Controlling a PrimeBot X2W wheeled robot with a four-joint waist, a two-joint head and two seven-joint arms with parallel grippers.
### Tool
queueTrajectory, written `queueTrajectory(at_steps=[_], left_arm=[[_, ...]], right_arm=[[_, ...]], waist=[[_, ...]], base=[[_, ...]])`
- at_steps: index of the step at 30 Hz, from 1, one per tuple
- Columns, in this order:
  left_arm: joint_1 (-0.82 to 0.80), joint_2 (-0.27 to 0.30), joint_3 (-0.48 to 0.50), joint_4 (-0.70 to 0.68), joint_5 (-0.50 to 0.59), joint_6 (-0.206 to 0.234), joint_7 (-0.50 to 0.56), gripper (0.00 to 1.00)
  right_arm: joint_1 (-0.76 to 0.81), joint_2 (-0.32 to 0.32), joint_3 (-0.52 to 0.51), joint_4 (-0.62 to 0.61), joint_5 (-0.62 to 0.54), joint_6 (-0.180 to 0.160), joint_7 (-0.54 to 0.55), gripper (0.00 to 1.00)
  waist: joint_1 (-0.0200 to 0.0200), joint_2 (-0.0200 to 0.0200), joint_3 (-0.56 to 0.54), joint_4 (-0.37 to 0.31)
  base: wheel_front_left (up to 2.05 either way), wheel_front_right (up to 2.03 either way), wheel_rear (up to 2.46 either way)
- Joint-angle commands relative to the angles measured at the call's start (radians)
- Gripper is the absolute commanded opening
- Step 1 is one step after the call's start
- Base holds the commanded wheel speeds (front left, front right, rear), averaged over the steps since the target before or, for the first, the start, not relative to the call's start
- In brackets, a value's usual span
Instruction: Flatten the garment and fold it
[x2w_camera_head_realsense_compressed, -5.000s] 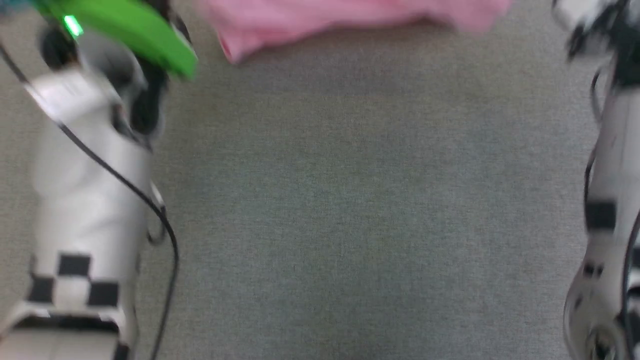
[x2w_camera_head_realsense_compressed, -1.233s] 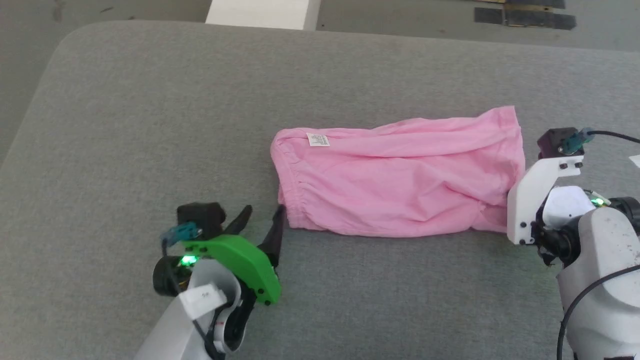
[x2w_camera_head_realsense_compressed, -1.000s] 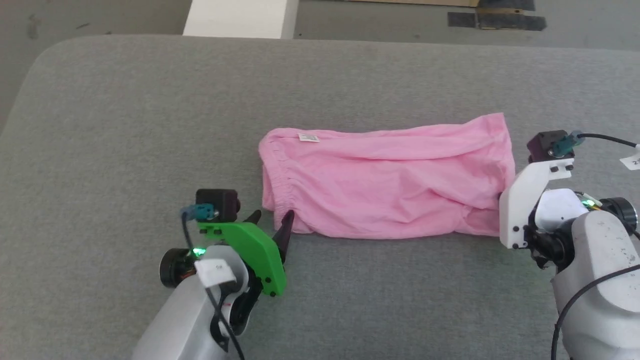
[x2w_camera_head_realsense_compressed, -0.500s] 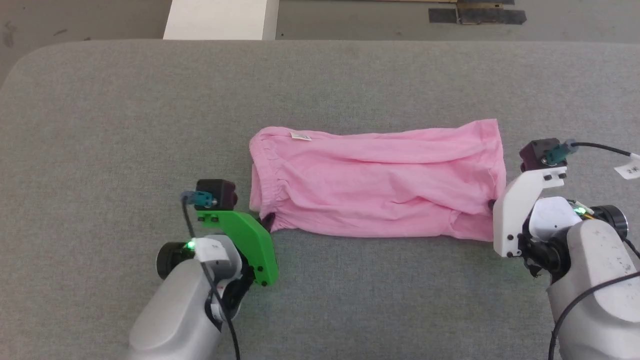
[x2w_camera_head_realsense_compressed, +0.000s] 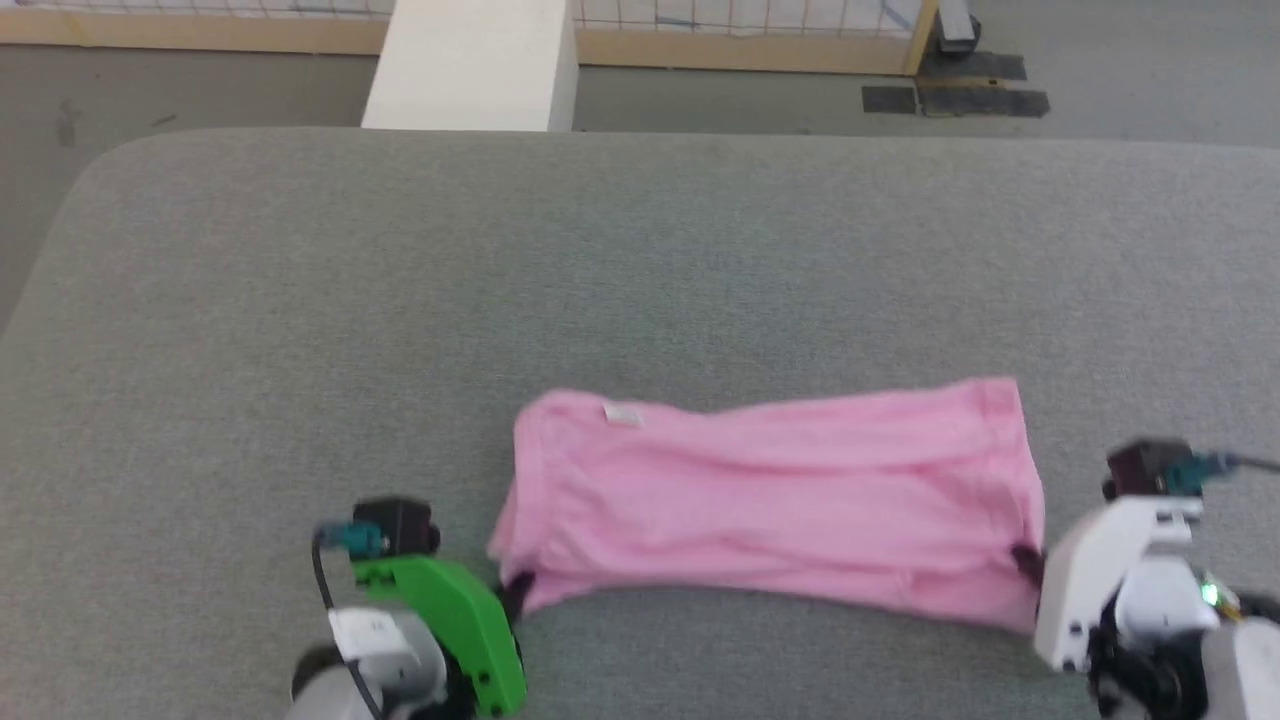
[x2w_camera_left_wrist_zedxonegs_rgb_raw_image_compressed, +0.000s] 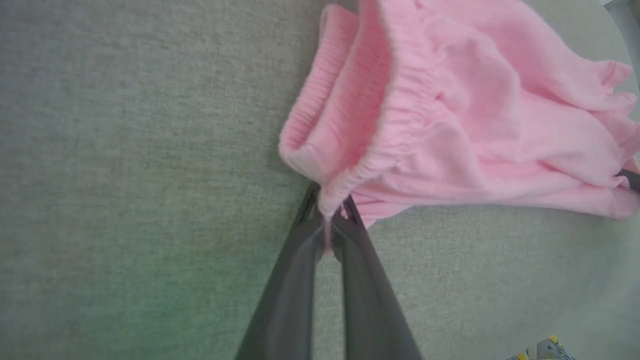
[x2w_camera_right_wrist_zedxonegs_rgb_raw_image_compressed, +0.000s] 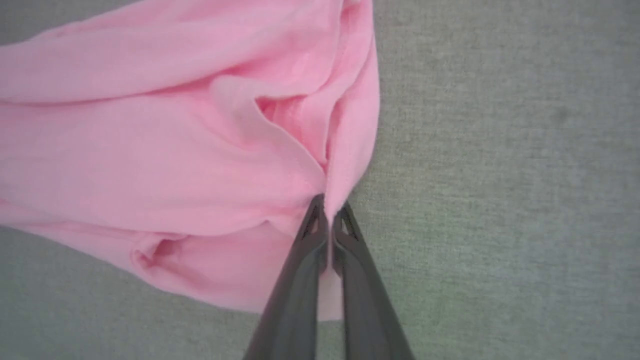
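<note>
- The garment (x2w_camera_head_realsense_compressed: 770, 500) lies on the grey surface (x2w_camera_head_realsense_compressed: 640, 280).
- Left gripper (x2w_camera_left_wrist_zedxonegs_rgb_raw_image_compressed: 327, 220) — clamped on its gathered waistband corner.
- Right gripper (x2w_camera_right_wrist_zedxonegs_rgb_raw_image_compressed: 327, 212) — pinching its opposite hem.

The head view is coming through a little blurry for me. The label (x2w_camera_head_realsense_compressed: 622, 415) on the shorts (x2w_camera_head_realsense_compressed: 770, 500) is looking too small to read. A green part (x2w_camera_head_realsense_compressed: 450, 620) is covering most of the left gripper (x2w_camera_head_realsense_compressed: 515, 590). A white part (x2w_camera_head_realsense_compressed: 1085, 580) is covering most of the right gripper (x2w_camera_head_realsense_compressed: 1025, 562). I am only seeing dark tips poking out. The left arm (x2w_camera_head_realsense_compressed: 340, 690) and the right arm (x2w_camera_head_realsense_compressed: 1240, 670) are running off the bottom edge. In the left wrist view the shorts are running off the top and right edges. In the right wrist view they are running off the top and left edges. The top edge is cutting off the white block (x2w_camera_head_realsense_compressed: 470, 65).
</note>
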Motion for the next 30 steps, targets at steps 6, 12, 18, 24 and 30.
queueTrajectory(at_steps=[6,12,18,24,30], left_arm=[[0.063,-0.009,0.013,-0.035,-0.036,0.031,0.002,1.00],[0.086,0.044,0.088,-0.161,-0.076,0.048,0.012,1.00],[0.084,0.117,0.201,-0.292,-0.052,0.078,-0.063,1.00],[0.028,0.147,0.222,-0.286,0.147,0.029,-0.386,1.00],[-0.004,0.110,0.200,-0.182,0.291,-0.007,-0.649,1.00]], right_arm=[[0.097,0.032,-0.048,-0.069,0.021,-0.002,0.000,1.00],[0.117,0.043,-0.100,-0.165,0.027,-0.002,-0.020,1.00],[0.069,0.029,-0.107,-0.234,-0.012,-0.002,0.035,1.00],[-0.032,-0.005,-0.025,-0.142,-0.077,-0.002,0.091,1.00],[-0.111,-0.023,0.040,0.012,-0.135,-0.002,0.104,1.00]], waist=[[0.0000,0.0000,-0.017,0.007],[0.0000,0.0000,-0.041,0.006],[0.0000,0.0000,-0.037,-0.001],[0.0000,0.0000,-0.009,-0.002],[0.0000,0.0000,0.021,0.008]], base=[[0.00,0.00,0.00],[0.00,0.00,0.00],[0.00,0.00,0.00],[0.00,0.00,0.00],[0.00,0.00,0.00]])
